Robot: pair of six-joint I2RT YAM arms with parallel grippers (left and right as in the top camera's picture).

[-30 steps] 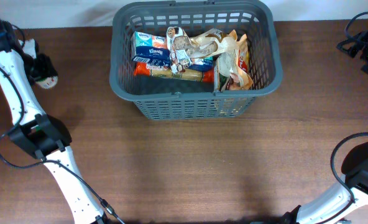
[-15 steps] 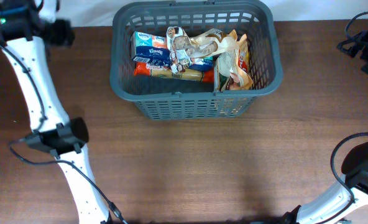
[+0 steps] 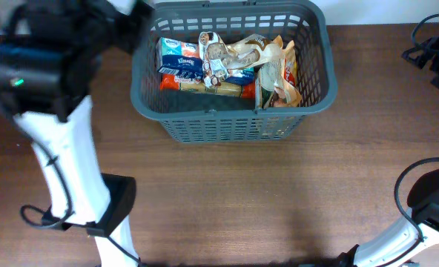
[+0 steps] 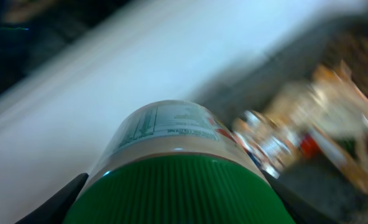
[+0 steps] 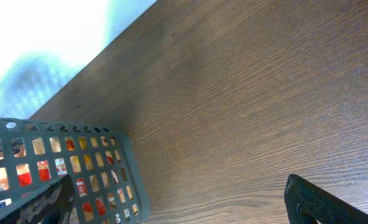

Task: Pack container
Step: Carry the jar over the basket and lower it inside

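The dark grey basket (image 3: 232,127) stands at the table's far middle and holds several grocery packets (image 3: 219,67). My left arm is raised high at the left, blurred, its gripper (image 3: 134,15) by the basket's far left corner. In the left wrist view the gripper (image 4: 174,199) is shut on a green-lidded jar (image 4: 171,168), with the packets in the basket blurred to its right. My right gripper (image 5: 178,205) is open and empty over bare wood, the basket's wall (image 5: 66,168) at its left; from overhead it is at the far right edge (image 3: 433,58).
Brown wooden table (image 3: 279,193). A white wall runs behind the table's far edge. Black cables lie at the right side (image 3: 405,185).
My left arm has swung up and rightward from the far left toward the basket's left corner, carrying the jar. The right arm has not moved.
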